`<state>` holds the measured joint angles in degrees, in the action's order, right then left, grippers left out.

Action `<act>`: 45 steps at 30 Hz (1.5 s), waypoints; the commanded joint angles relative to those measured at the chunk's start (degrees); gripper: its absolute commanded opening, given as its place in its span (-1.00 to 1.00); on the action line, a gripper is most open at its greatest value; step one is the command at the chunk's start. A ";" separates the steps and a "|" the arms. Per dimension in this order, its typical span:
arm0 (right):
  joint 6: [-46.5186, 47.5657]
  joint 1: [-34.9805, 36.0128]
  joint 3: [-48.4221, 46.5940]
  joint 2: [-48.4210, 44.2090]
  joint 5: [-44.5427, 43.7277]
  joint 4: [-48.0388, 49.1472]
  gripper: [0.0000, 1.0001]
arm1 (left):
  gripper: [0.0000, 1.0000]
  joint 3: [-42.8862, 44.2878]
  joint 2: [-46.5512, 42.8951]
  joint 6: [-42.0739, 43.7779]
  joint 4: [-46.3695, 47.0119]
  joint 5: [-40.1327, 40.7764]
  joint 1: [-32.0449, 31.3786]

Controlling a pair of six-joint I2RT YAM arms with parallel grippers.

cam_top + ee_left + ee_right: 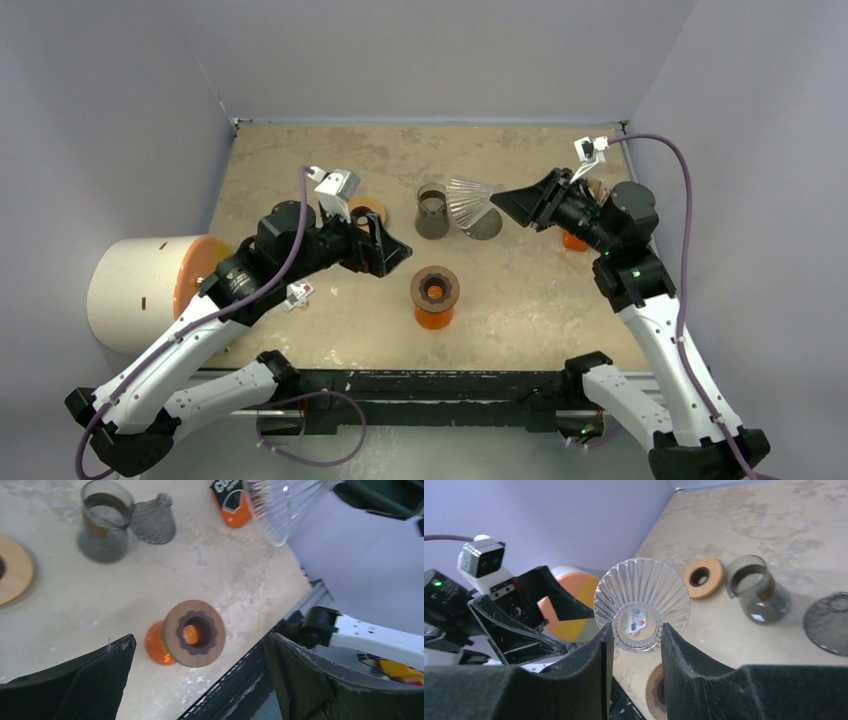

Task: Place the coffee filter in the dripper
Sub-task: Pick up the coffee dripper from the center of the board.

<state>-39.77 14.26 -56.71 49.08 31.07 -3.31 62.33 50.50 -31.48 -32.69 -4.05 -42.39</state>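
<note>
My right gripper (512,205) is shut on the narrow end of the coffee filter, a clear ribbed glass cone (473,200), and holds it on its side above the table. In the right wrist view the cone (642,595) faces away, its neck pinched between the fingers of the gripper (636,634). The cone also shows at the top of the left wrist view (277,505). No wood collar is on the cone. My left gripper (388,246) is open and empty, above and left of the orange vessel (435,298); it is wide open in its own view (200,680). The coffee filter is in view.
The orange glass vessel (192,632) carries a wooden collar with a dark scalloped hole. A loose wooden ring (365,210), a smoky grey cup (432,210) and a dark ribbed cone (485,227) stand further back. An orange-black packet (232,502) lies behind the right arm. A white cylinder (135,292) is at far left.
</note>
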 commanded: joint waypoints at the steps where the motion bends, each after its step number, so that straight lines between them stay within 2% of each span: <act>1: -5.32 5.79 1.47 -0.09 0.08 14.51 -1.00 | 0.99 -2.73 -1.81 -6.57 12.57 -9.07 0.38; 5: -6.80 12.55 2.31 1.56 -4.02 20.61 -1.00 | 0.99 -3.78 -2.09 -8.45 17.25 -11.23 0.38; 10: -10.01 17.12 3.59 4.21 -5.93 28.36 -1.00 | 0.93 -4.73 -3.26 -9.15 20.91 -12.34 0.32; 24: -16.47 21.90 8.81 5.89 -9.94 43.39 -1.00 | 0.61 -9.21 -6.80 -12.76 35.44 -15.82 0.38; 28: -20.00 22.16 10.68 6.28 -10.98 47.55 -1.00 | 0.40 -9.75 -6.30 -13.37 39.80 -17.56 0.38; 30: -21.37 22.38 11.26 6.24 -11.67 49.02 -1.00 | 0.20 -9.72 -5.70 -13.57 41.48 -18.60 0.37; 33: -22.86 22.66 12.14 5.88 -12.99 50.43 -1.00 | 0.02 -9.67 -5.26 -13.31 42.40 -19.06 0.38; 45: -24.98 23.87 13.19 5.04 -15.85 52.12 -1.00 | -0.46 -9.76 -5.13 -10.73 41.73 -17.02 0.38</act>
<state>-63.37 37.56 -43.68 55.35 17.43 43.27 52.75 45.54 -43.79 6.74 -21.80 -42.37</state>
